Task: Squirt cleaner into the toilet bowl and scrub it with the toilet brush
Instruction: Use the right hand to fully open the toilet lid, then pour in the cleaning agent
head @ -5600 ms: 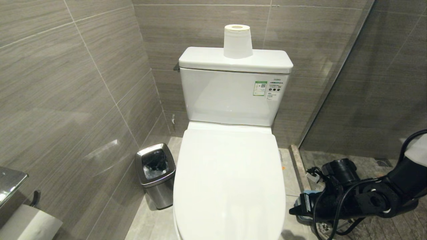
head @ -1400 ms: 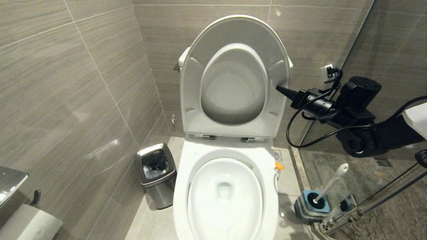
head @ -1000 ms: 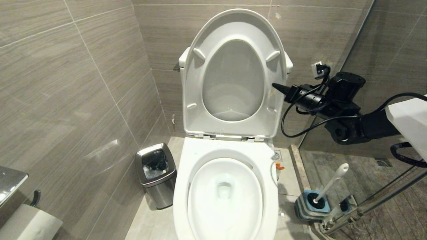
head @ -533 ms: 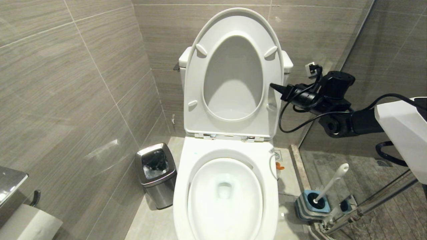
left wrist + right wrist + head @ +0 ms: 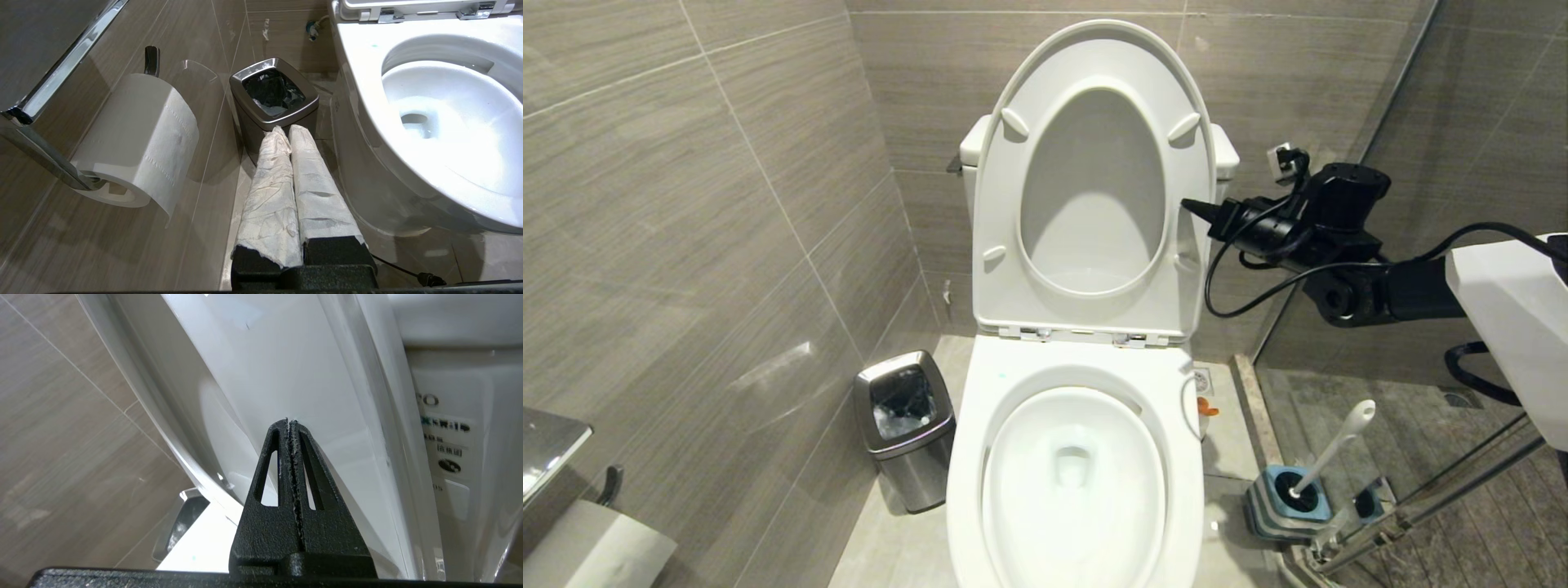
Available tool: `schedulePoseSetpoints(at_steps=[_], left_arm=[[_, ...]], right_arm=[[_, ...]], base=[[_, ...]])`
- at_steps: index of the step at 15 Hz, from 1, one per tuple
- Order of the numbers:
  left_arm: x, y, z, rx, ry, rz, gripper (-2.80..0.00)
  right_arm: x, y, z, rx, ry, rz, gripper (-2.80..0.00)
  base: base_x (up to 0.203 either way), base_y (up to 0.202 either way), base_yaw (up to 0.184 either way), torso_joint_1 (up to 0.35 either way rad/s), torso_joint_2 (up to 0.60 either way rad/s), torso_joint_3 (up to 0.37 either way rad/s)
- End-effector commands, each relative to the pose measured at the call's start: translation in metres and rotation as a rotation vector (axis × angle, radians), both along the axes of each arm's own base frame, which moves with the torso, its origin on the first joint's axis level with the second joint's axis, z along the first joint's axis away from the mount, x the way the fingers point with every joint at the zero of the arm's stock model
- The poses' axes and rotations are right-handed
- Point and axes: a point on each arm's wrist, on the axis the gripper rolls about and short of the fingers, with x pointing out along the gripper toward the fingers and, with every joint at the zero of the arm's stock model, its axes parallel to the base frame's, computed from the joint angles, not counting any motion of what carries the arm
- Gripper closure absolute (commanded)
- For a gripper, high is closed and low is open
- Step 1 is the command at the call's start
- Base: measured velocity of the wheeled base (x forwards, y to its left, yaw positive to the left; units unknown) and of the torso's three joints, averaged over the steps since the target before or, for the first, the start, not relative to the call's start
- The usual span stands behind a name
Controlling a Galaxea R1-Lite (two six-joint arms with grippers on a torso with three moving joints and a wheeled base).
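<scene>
Right gripper (image 5: pixel 1186 205): black fingers (image 5: pixel 300 465) pressed together, empty, tip at the right edge of the raised seat (image 5: pixel 1094 180), which stands upright with the lid against the tank (image 5: pixel 453 428); the tank sticker's print is too blurred to read. Left gripper (image 5: pixel 290 132): paper-wrapped fingers closed, holding nothing, beside the toilet bowl (image 5: pixel 1074 482), pointing at the steel bin (image 5: pixel 273 92), wall paper roll (image 5: pixel 139 139) nearby. Toilet brush (image 5: pixel 1327 453) stands in its blue-grey holder (image 5: pixel 1282 498) on the floor right of the bowl; cleaner bottle partly visible beside the toilet.

Head view: from above, facing forward and down onto the toilet bowl (image 5: pixel 1074 474). Left wrist view: looking down from above the rim, sharing that bowl (image 5: pixel 445 118) and the bin (image 5: pixel 273 92). Right wrist view: pressed close against the raised seat (image 5: pixel 294 375).
</scene>
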Motion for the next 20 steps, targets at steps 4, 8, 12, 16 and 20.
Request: schedulePoseSetpoints(at_steps=[4, 8, 12, 16, 20], left_arm=[[0.0, 0.0, 0.0, -0.001, -0.001, -0.001, 0.0], [0.0, 0.0, 0.0, 0.0, -0.001, 0.001, 0.0], [0.0, 0.0, 0.0, 0.0, 0.0, -0.001, 0.0], [0.0, 0.0, 0.0, 0.0, -0.001, 0.001, 0.0], [0.0, 0.0, 0.0, 0.0, -0.001, 0.001, 0.0]], right_arm=[[-0.035, 0.0, 0.038, 0.006, -0.038, 0.015, 0.0], [-0.081, 0.004, 0.073, 0.011, -0.07, 0.036, 0.0], [-0.145, 0.004, 0.113, 0.03, -0.076, -0.018, 0.0], [-0.206, -0.009, 0.144, -0.02, -0.029, -0.158, 0.0], [-0.25, -0.02, 0.15, -0.045, 0.058, -0.263, 0.0]], base=[[0.0, 0.0, 0.0, 0.0, 0.0, 0.0], [0.0, 0.0, 0.0, 0.0, 0.0, 0.0], [0.0, 0.0, 0.0, 0.0, 0.0, 0.0], [0.0, 0.0, 0.0, 0.0, 0.0, 0.0], [0.0, 0.0, 0.0, 0.0, 0.0, 0.0]])
